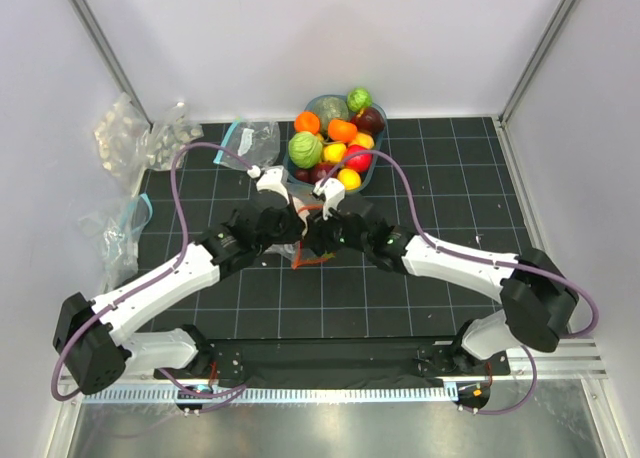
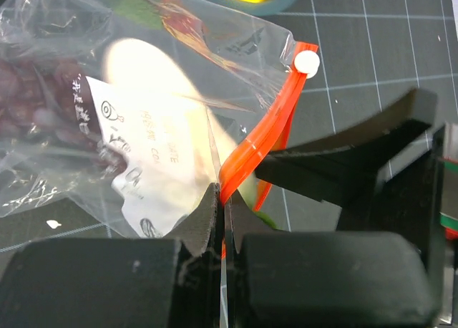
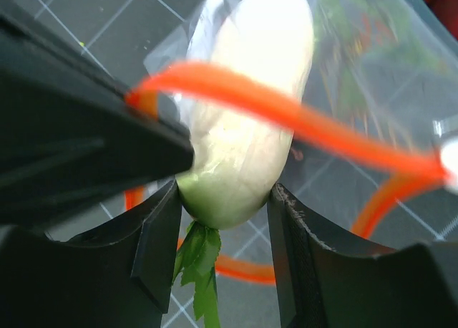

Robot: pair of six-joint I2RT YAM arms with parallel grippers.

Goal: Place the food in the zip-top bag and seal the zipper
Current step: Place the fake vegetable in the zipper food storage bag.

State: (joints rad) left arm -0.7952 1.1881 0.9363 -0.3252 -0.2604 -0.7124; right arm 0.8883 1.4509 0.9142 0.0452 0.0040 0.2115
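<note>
White-and-black arms [image 1: 160,288] with looping purple cables [image 1: 175,193], black hands [image 2: 222,206].

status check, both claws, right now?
left claw: closed, pinching the orange zipper.
right claw: closed on the white vegetable, a finger against each side.

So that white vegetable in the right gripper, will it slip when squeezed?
Probably slippery: the white vegetable looks glossy and tapers where the right gripper pinches it, so it may squirt out. Rounded too, so apt to roll if released.
</note>
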